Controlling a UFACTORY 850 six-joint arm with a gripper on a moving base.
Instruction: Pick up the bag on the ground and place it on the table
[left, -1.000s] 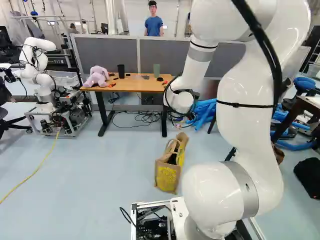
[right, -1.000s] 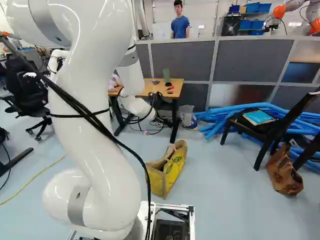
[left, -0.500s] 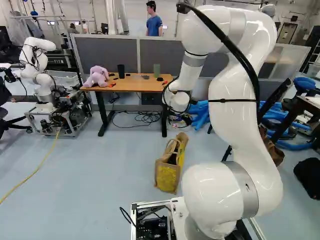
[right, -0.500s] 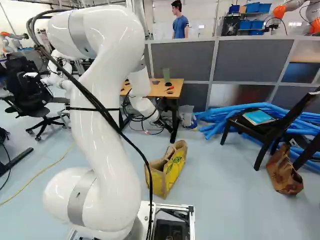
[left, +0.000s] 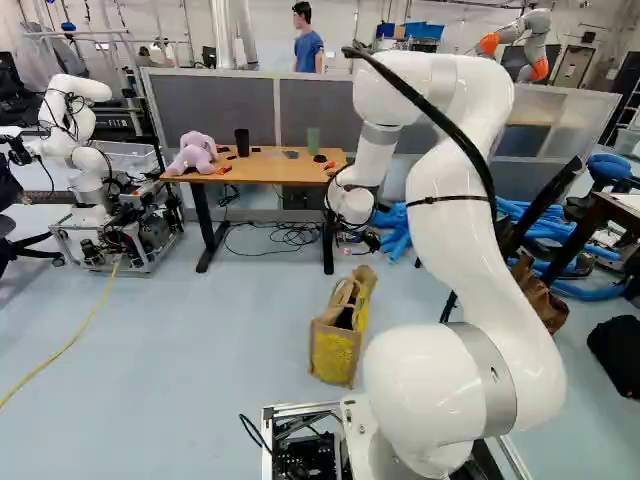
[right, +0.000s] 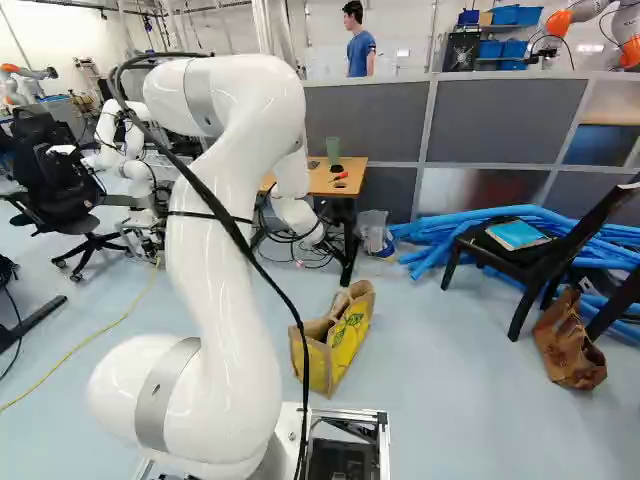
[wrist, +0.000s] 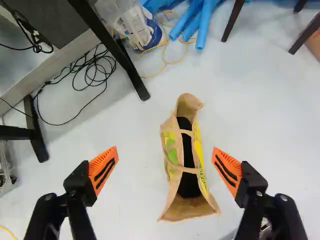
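In the wrist view, the black gripper with orange pads (wrist: 165, 151) is being held wide open, with nothing being gripped. In the base views its fingers are being hidden, or lost among dark shapes, behind the wrist of the white arm (left: 450, 200).

The tan and yellow bag with tan handles (left: 333, 352) is being supported upright by the pale blue floor (left: 200, 330), short of the table. In the wrist view it is being framed between the fingers, ahead of them, and is being touched by neither. A black object (wrist: 187, 185) is being held inside the bag; its lower part is being hidden, and what it is cannot be told.

The wooden-topped table with black legs (left: 260, 175) is being partly covered by the arm in both base views. On it a lilac plush toy (left: 195, 152), a black cup (left: 242, 143) and a green cup (left: 313, 140) are being shown in the left base view; in the right one, the toy and the black cup are being blocked by the arm. In the wrist view, the tabletop is being cut off by the picture's edge, and only part of the black cables (wrist: 92, 70) is being shown.
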